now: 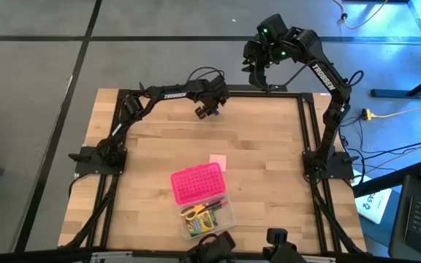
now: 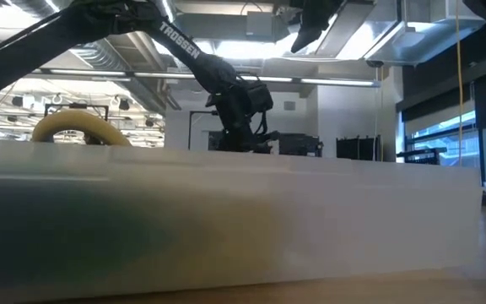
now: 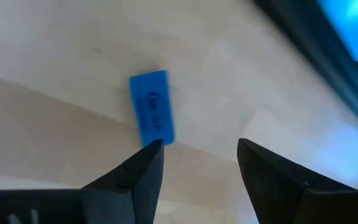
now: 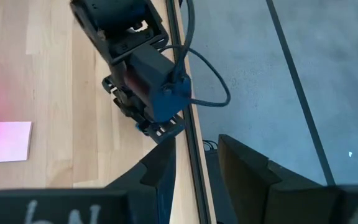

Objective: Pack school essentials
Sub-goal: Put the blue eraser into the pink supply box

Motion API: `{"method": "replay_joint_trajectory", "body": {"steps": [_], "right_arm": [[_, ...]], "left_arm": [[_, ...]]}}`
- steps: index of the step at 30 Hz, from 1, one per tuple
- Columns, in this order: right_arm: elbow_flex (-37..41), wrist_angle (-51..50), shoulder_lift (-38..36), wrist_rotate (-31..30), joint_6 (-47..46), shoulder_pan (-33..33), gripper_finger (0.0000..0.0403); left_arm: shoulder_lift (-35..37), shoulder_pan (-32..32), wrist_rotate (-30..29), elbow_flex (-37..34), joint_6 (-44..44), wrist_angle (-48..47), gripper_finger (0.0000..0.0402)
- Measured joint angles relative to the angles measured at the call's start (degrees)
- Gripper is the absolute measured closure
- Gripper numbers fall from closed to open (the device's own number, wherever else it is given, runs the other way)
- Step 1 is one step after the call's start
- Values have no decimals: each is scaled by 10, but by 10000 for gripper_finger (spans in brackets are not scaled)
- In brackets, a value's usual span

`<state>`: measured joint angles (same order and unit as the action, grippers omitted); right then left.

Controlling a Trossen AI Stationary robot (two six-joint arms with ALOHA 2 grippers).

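Left gripper (image 3: pixel 201 155): fingers apart, empty, above the table's (image 1: pixel 269 139) far edge | blue piece (image 3: pixel 152 114): on the wood just past one fingertip, off-centre, long axis roughly along the reach | right gripper (image 4: pixel 197 158): slightly parted, empty, raised beyond the far edge | nearer arm: left

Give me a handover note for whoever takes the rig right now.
Left gripper: open, empty, hovering over the small blue piece at the table's far side.
Right gripper: open, empty, raised past the far edge.
Pink dotted case lies open near the front; scissors and crayon box are in its clear half.
Pale pink pad lies on the table beside the case.
Left: blue piece, pad.
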<state>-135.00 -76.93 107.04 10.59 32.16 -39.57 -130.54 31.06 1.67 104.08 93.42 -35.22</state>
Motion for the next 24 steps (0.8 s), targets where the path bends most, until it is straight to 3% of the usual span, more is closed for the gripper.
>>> {"method": "replay_joint_trajectory", "body": {"steps": [4, 13, 24], "right_arm": [[0, 0, 0, 0, 0, 0, 280], [0, 0, 0, 0, 0, 0, 280], [0, 0, 0, 0, 0, 0, 280]], "left_arm": [[0, -11, -38, 17, 8, -15, 204], [1, -20, -43, 54, 90, -131, 204], [-3, -17, -65, 54, 125, -91, 204]]}}
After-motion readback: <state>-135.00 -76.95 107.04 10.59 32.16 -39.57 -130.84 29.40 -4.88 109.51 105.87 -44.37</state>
